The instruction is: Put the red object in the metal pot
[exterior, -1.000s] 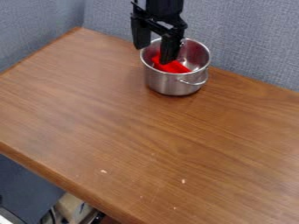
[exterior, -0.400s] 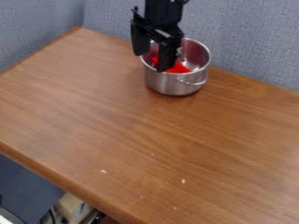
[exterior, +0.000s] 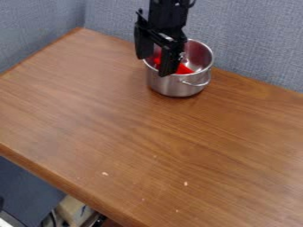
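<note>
Camera view: the red object (exterior: 182, 69) is contained in the metal pot (exterior: 176, 83), partly hidden by the black gripper (exterior: 155, 65), whose jaws are spread wide with nothing seen gripped. The pot is supported by the wooden table (exterior: 124, 129), backed by grey-blue panels (exterior: 254, 40); pale specks (exterior: 104, 174) are scattered nearer the front.

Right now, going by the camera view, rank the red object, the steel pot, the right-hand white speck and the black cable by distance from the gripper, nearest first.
From the gripper:
1. Red object and steel pot: too close to call, one inside the other.
2. White speck: on the wooden table.
3. Black cable: bottom left, past the table edge.
</note>
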Controlling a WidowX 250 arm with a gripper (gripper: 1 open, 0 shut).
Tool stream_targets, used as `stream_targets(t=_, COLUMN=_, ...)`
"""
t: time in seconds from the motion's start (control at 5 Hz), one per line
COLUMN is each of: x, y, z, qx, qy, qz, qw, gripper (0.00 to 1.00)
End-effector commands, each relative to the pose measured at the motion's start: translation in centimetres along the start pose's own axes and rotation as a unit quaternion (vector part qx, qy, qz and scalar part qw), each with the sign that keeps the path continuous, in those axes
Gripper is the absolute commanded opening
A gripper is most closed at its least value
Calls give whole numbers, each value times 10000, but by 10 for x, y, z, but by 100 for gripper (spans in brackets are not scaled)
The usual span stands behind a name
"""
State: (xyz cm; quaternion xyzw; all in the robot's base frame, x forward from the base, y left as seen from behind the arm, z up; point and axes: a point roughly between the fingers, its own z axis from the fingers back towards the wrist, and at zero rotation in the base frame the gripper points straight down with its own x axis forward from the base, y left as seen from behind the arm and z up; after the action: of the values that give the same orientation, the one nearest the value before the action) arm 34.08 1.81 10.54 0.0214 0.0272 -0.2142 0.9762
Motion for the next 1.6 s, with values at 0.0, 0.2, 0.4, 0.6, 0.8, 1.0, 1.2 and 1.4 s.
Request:
stream_targets(t=0.0, x=-6, y=19, z=26, qx=300, qy=-412, qz=77, qw=9987, gripper=100)
stream_targets(t=0.2, x=-6, y=22, z=36, qx=362, qy=-457, qz=-63, qw=9983, gripper=100)
stream_targets(t=0.4, x=-14, y=20, z=47, qx=376, qy=-467, qz=-259, qw=9979, gripper=100)
stream_targets(t=0.6, x=-18, y=22, z=55, qx=387, qy=-453, qz=-419, qw=9973, gripper=100)
stream_targets(t=0.8, x=-16, y=10, z=50, qx=344, qy=-418, qz=-379, qw=9978, gripper=100)
stream_targets(t=1.0, x=-13, y=-2, z=44, qx=302, qy=-384, qz=-338, qw=9982, gripper=100)
stream_targets(t=1.2, x=-6, y=-6, z=44, qx=341, qy=-397, qz=-471, qw=9975, gripper=100)
stream_targets(t=1.4, x=-1, y=-10, z=44, qx=341, qy=-408, qz=-606, qw=9967, gripper=100)
